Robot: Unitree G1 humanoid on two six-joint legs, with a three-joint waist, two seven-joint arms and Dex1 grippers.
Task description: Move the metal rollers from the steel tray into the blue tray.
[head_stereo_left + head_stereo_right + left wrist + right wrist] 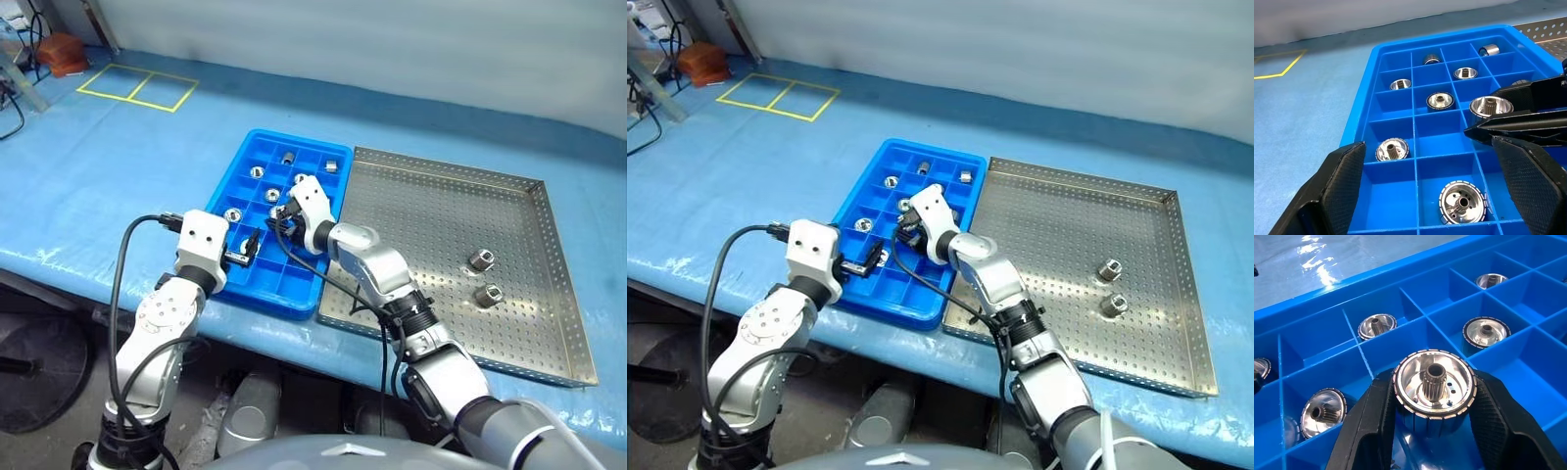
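Rollers are what we are sorting, and they sit in two places on the blue worktop. We see the steel tray, the biggest item, lying at the right with two rollers on its perforated floor, close together and well apart from everything else. Just beside it, touching its left rim, lies the blue tray, with several rollers each in its own square compartment. Our right gripper hangs over the middle of the blue tray, its jaws closed on one roller, hollow end facing up. Our left gripper hovers at the blue tray's near edge, jaws spread wide and holding nothing.
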